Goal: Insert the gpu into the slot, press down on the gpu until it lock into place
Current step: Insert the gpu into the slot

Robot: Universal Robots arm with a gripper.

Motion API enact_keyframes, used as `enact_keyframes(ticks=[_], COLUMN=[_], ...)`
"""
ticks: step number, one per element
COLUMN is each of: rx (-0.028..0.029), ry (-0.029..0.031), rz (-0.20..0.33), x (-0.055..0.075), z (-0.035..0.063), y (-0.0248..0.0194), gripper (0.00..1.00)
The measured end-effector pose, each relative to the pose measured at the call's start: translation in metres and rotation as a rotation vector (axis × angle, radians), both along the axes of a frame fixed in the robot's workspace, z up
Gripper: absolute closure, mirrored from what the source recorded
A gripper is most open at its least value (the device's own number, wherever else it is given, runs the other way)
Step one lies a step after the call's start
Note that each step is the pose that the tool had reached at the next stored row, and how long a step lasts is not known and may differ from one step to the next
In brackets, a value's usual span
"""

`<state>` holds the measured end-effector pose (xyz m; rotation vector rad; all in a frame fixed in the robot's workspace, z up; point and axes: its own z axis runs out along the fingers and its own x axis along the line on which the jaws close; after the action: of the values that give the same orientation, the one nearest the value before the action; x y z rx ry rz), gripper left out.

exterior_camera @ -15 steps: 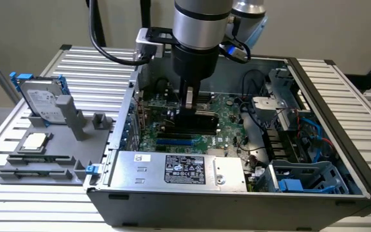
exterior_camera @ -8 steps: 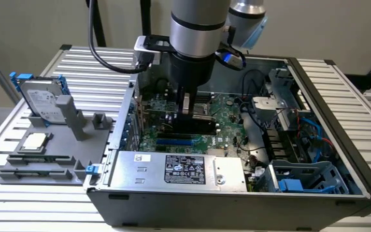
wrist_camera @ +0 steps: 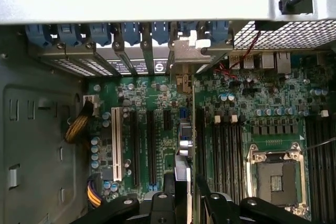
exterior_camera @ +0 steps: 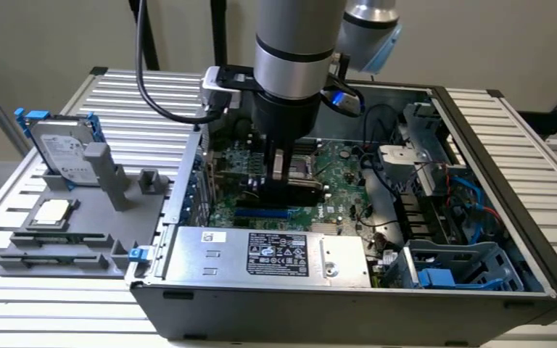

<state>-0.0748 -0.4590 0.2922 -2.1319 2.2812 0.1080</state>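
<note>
Alignment matters most here: my gripper [wrist_camera: 185,184] is clamped tight on the gpu [wrist_camera: 182,153], held on edge between my fingers with the blue slot [exterior_camera: 261,214] just beneath them, so I judge a straight, evenly pressed descent best.

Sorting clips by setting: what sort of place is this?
Probably a robotics lab bench for computer assembly: an open computer case lies on a slatted aluminium table, beside a grey fixture holding a hard drive.
</note>
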Motion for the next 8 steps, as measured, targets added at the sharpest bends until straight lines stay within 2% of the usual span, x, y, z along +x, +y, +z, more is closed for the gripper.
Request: enact_keyframes(ticks=[8], rx=[0.0], ry=[0.0005], rz=[0.0], x=[0.0], z=[-0.0026], y=[0.0], gripper=[0.74])
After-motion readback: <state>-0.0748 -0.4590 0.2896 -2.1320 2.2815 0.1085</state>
